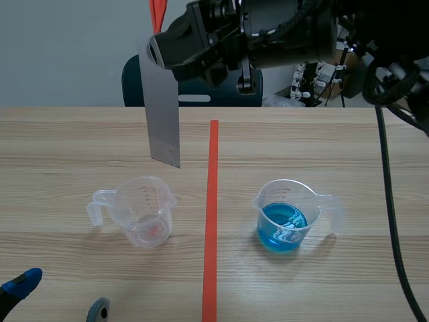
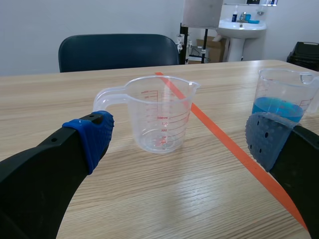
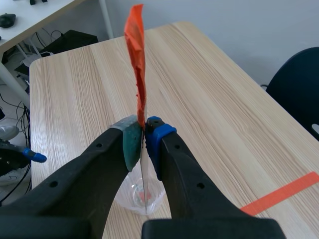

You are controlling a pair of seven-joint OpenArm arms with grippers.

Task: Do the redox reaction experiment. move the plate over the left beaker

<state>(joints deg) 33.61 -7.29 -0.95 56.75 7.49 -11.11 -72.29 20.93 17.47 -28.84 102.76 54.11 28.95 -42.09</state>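
Pinching thin, flat grey plate (image 1: 163, 114) in right gripper (image 3: 143, 142), above clear plastic left beaker (image 1: 144, 211). Holding left gripper (image 2: 180, 138) spread wide.

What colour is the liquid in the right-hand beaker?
Blue. The liquid shows best in the scene view, filling the bottom of the right beaker.

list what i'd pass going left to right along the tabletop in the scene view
left gripper → empty beaker → orange-red tape line → beaker with blue liquid
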